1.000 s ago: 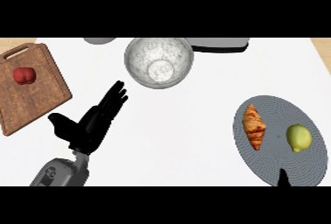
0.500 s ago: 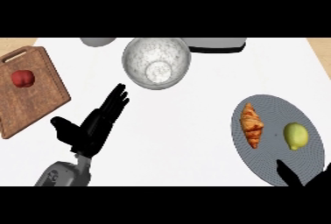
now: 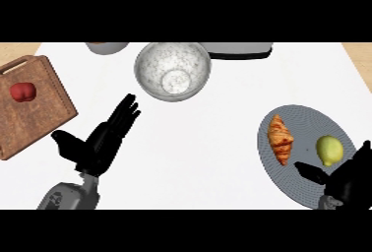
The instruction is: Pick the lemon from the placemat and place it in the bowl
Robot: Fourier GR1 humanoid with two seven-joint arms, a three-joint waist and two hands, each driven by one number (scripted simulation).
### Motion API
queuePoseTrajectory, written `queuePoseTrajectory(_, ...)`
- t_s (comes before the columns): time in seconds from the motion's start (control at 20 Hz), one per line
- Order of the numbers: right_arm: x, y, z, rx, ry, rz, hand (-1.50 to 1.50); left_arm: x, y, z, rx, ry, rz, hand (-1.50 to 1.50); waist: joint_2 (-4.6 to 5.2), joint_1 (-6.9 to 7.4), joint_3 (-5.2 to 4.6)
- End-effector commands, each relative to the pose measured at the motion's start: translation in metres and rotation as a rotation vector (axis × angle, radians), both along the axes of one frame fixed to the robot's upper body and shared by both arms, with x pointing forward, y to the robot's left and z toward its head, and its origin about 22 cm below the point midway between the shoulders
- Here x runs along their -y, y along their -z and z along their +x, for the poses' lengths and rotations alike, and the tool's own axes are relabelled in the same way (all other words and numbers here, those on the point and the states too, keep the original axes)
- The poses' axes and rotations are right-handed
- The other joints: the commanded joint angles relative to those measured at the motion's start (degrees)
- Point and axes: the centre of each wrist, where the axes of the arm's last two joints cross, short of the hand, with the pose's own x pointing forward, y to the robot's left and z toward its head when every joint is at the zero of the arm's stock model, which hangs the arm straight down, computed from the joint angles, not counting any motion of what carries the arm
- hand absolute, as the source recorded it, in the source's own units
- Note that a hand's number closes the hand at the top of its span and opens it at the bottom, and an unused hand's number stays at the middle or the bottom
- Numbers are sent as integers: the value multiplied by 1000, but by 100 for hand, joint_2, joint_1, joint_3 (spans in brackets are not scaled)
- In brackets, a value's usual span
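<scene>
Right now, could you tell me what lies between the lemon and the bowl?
In the head view, the croissant lies beside the lemon on the grey placemat, toward the bowl. Past the placemat's edge, only bare white counter runs up to the bowl.

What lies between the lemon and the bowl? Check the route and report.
The croissant lies on the placemat just left of the lemon, on the side facing the bowl. Beyond it only bare counter shows. The right hand is beside the lemon with nothing between them.

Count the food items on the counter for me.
3: a lemon and a croissant on the grey placemat, and a red bell pepper on the cutting board.
</scene>
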Motion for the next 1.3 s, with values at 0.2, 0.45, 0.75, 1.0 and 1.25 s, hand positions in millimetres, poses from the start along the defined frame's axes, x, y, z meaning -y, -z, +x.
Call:
queuePoseTrajectory(0.2,-8,26,3,-25,2,4,-150,4,16,5,-5,-21,3,0,-2,-30,5)
queuePoseTrajectory(0.45,5,19,10,1,33,-7,-150,-2,15,12,-4,-9,12,0,-3,-37,4)
queuePoseTrajectory(0.75,28,38,19,7,69,-2,-150,7,-12,5,24,-14,8,0,-5,-16,7)
queuePoseTrajectory(1.0,29,37,46,9,55,-6,-150,-16,8,0,27,-4,16,0,0,3,6)
queuePoseTrajectory(1.25,49,28,24,49,45,-2,-150,17,14,-7,1,-3,-11,0,-8,-27,4)
